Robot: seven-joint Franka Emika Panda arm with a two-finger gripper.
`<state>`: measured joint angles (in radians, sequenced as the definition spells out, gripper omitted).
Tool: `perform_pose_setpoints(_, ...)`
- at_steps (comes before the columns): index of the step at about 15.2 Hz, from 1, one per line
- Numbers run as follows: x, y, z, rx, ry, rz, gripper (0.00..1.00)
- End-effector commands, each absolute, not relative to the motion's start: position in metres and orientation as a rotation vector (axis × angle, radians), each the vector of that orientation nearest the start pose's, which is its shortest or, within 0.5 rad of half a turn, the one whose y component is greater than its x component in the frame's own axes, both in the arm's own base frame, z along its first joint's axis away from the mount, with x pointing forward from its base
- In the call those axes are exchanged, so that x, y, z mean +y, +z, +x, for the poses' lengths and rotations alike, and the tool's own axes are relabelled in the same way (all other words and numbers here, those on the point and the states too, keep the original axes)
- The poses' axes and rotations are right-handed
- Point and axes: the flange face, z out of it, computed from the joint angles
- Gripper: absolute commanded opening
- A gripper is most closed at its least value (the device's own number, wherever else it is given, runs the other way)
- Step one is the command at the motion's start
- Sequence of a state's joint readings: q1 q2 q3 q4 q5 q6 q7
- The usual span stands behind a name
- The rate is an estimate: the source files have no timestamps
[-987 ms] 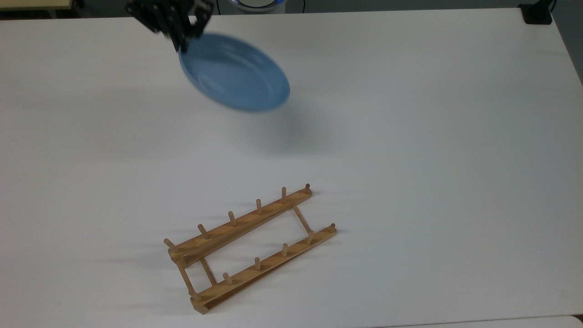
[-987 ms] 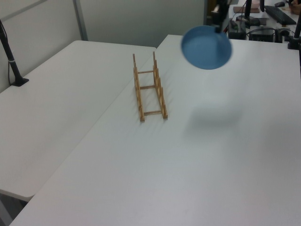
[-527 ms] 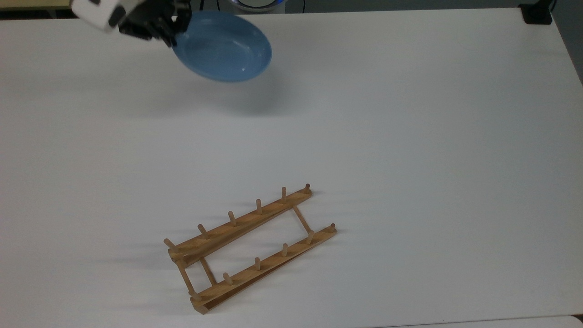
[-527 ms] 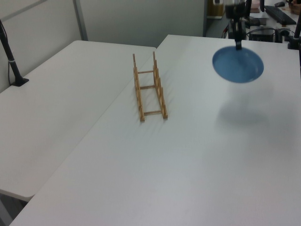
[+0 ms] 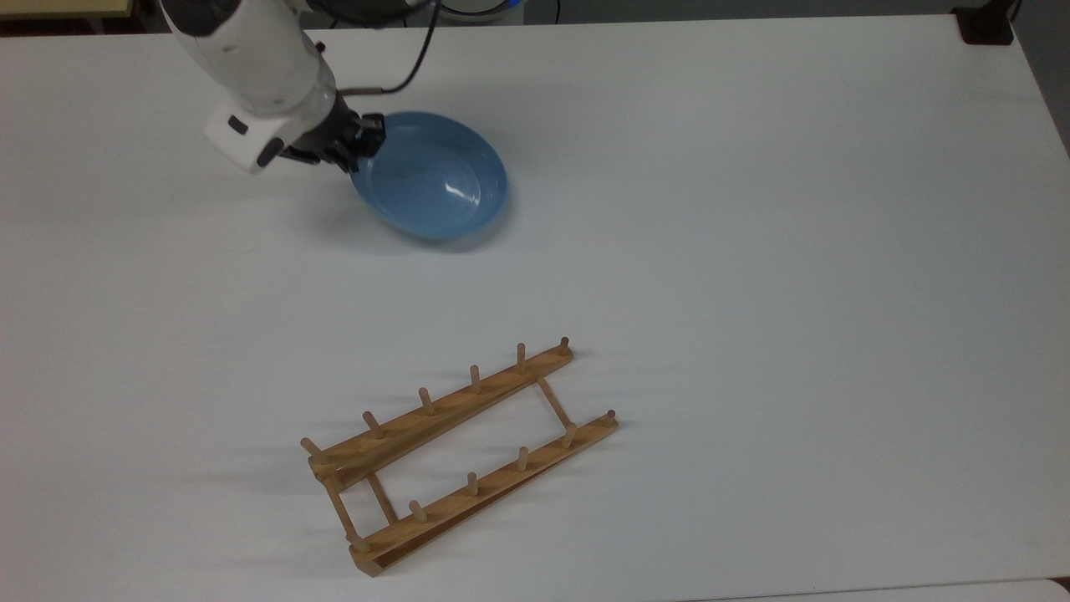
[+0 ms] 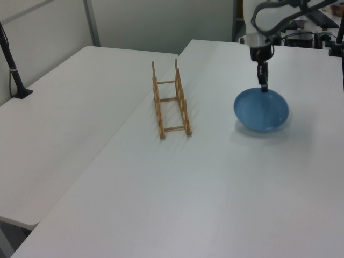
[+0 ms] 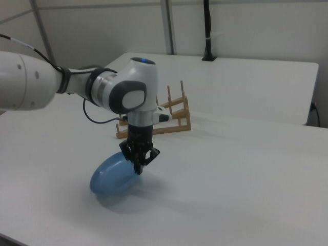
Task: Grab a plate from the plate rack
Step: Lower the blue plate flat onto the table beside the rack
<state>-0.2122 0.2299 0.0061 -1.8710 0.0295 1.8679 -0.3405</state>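
The light-blue plate (image 5: 435, 177) is tilted, its lower edge close to or on the white table (image 5: 752, 251), far from the rack. My gripper (image 5: 361, 150) is shut on the plate's rim, at the plate's left in the top view. In the left view the gripper (image 6: 263, 86) grips the plate (image 6: 262, 110) at its top edge. In the right view the gripper (image 7: 139, 169) hangs down from the arm, pinching the plate (image 7: 113, 175). The wooden plate rack (image 5: 456, 456) lies bare, with no plate in it; it also shows in the left view (image 6: 171, 102) and the right view (image 7: 169, 119).
A second white table (image 6: 70, 107) adjoins on the left view's left, with a black post (image 6: 13, 70) on it. A black clamp (image 5: 986, 25) sits at the top view's upper right corner. Open table surface surrounds plate and rack.
The arm has carried the plate down from mid-air to just at the table surface. In the top view the plate moved downward; its shadow has shrunk close under it.
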Motion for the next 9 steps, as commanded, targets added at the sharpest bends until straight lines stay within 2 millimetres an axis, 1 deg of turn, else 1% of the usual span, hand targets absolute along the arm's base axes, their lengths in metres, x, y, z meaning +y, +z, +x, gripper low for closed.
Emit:
perform_pose_setpoints(1,-0.113,0.358,0.583,-0.062,0.273,-3.038,0.01)
perform_pose_setpoints(3,-0.109,0.346,0.585,-0.053,0.287,-3.037,0.02)
perform_pose_setpoints(4,-0.106,0.345,0.586,-0.060,0.288,-3.037,0.08)
perform_pose_setpoints(5,-0.106,0.344,0.585,-0.055,0.295,-3.036,0.24)
perform_pose_setpoints(6,-0.108,0.347,0.585,-0.047,0.295,-3.036,0.49)
perform_pose_setpoints(7,-0.112,0.352,0.585,0.010,0.286,-3.041,0.68)
perform_pose_setpoints(8,-0.115,0.358,0.586,0.092,0.273,-3.046,0.82)
perform_pose_setpoints(9,-0.116,0.372,0.592,0.168,0.235,-3.055,0.95)
